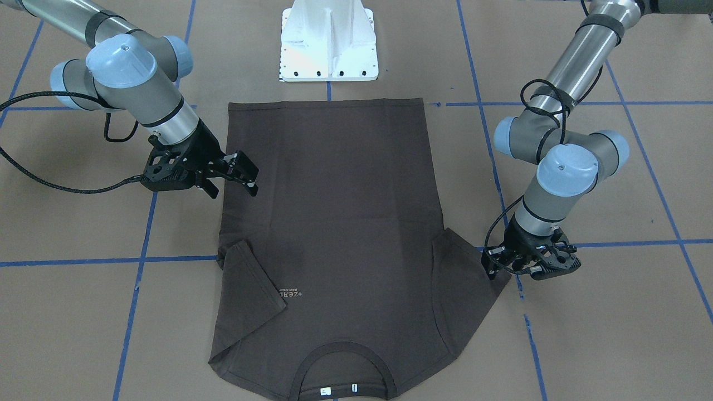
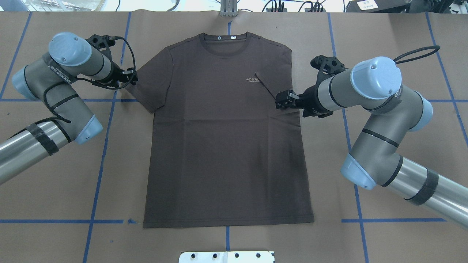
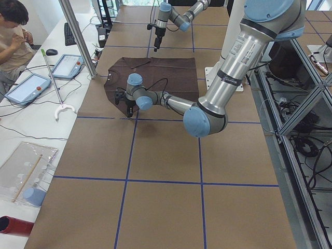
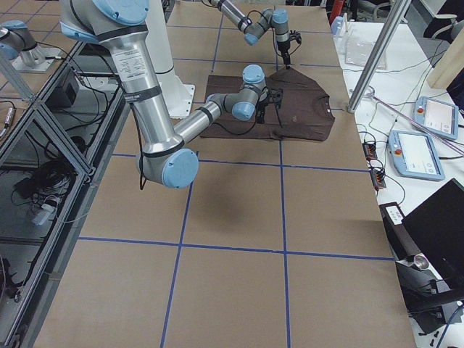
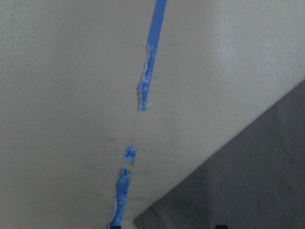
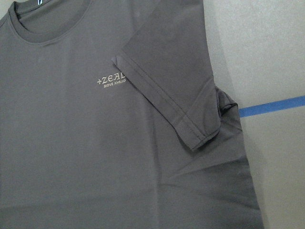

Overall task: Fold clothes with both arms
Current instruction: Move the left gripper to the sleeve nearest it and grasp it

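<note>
The dark brown T-shirt (image 2: 226,146) lies flat and front up on the brown table, its collar (image 2: 225,42) on the far side from the robot. It also shows in the front view (image 1: 334,211). The sleeve on my right (image 6: 171,86) is folded in over the chest next to the pale lettering (image 6: 110,80). The sleeve on my left (image 2: 150,87) lies spread out. My left gripper (image 2: 131,77) is low at that sleeve's outer corner (image 5: 157,220), and its fingertips show apart at the bottom edge of the left wrist view. My right gripper (image 1: 234,186) is open and empty above the shirt's right side edge.
The white pedestal base (image 1: 328,44) stands just behind the shirt's hem. Blue tape lines (image 2: 102,153) cross the brown table. In the exterior left view a person (image 3: 13,31), tablets (image 3: 67,65) and a metal post (image 3: 78,36) are at the far table edge.
</note>
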`<action>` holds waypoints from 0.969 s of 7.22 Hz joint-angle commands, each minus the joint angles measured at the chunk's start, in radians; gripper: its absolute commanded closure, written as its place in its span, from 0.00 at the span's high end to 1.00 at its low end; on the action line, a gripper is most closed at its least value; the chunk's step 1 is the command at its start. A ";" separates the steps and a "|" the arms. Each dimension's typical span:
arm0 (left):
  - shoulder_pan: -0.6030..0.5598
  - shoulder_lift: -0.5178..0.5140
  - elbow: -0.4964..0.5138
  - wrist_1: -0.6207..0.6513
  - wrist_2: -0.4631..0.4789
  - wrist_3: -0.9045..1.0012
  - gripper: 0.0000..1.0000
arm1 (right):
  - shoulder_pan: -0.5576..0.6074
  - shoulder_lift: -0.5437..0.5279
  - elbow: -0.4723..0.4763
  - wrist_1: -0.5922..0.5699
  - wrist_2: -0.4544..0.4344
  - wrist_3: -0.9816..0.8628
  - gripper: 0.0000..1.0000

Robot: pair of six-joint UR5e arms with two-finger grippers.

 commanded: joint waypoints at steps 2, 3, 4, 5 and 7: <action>0.001 -0.002 0.024 -0.025 0.001 -0.001 0.54 | -0.001 0.004 0.004 0.000 -0.009 0.001 1.00; 0.001 -0.004 0.024 -0.024 0.001 -0.002 0.40 | -0.001 0.004 0.005 0.000 -0.009 0.001 1.00; 0.001 -0.004 0.024 -0.024 0.001 -0.005 0.00 | -0.001 0.004 0.005 0.000 -0.011 0.001 1.00; 0.001 -0.005 0.022 -0.024 0.000 -0.005 0.00 | -0.001 0.004 0.007 0.000 -0.012 0.001 1.00; 0.001 -0.039 -0.002 -0.014 -0.011 -0.022 0.00 | 0.001 0.002 0.010 0.000 -0.014 0.001 1.00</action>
